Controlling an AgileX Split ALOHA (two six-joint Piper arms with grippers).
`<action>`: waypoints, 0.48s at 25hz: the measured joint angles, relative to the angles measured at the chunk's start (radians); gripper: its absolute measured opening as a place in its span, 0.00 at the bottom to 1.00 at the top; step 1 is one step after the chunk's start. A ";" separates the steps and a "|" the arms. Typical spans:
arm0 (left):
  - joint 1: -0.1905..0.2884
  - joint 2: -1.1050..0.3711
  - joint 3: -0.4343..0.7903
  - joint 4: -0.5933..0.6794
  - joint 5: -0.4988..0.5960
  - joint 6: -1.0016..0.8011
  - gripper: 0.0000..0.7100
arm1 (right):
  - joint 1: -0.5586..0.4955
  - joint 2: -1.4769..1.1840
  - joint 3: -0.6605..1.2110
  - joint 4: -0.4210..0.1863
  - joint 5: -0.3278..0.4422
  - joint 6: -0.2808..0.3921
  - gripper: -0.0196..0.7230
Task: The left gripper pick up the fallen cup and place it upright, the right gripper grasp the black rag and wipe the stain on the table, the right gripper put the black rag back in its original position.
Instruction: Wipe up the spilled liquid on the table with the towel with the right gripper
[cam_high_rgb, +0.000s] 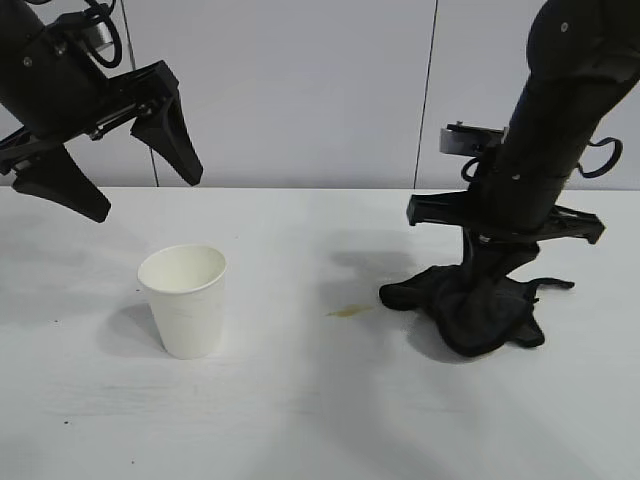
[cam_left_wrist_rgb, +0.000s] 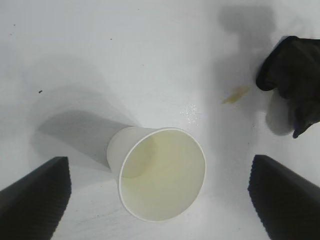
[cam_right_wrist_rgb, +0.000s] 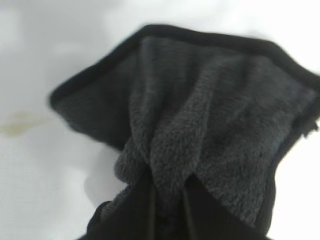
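We saw the right gripper (cam_high_rgb: 490, 285) pinching the rag (cam_high_rgb: 470, 310), stain (cam_high_rgb: 347, 312) beside it; left gripper (cam_high_rgb: 125, 165) hung wide above the upright cup (cam_high_rgb: 184, 300).

The left arm is reaching in from the upper left of the exterior view, hanging above the table; the left gripper (cam_high_rgb: 125, 180) is angling downward with its two pointed fingers (cam_high_rgb: 170, 130) spread wide apart and holding nothing; in the left wrist view the two finger tips (cam_left_wrist_rgb: 37, 197) are standing far apart at either side. The right arm is coming down steeply from the upper right; the right gripper (cam_high_rgb: 490, 275) is pointing almost straight down, its fingers (cam_right_wrist_rgb: 142, 210) pressing close together and pinching a fold of the rag (cam_high_rgb: 470, 305).
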 joint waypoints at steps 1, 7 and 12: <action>0.000 0.000 0.000 0.000 -0.001 0.000 0.98 | 0.022 0.005 0.000 0.021 -0.012 -0.002 0.07; 0.000 0.000 0.000 0.000 -0.001 0.000 0.98 | 0.144 0.060 -0.011 0.077 -0.091 0.012 0.07; 0.000 0.000 0.000 0.000 -0.001 0.000 0.98 | 0.162 0.149 -0.128 0.093 -0.067 0.019 0.07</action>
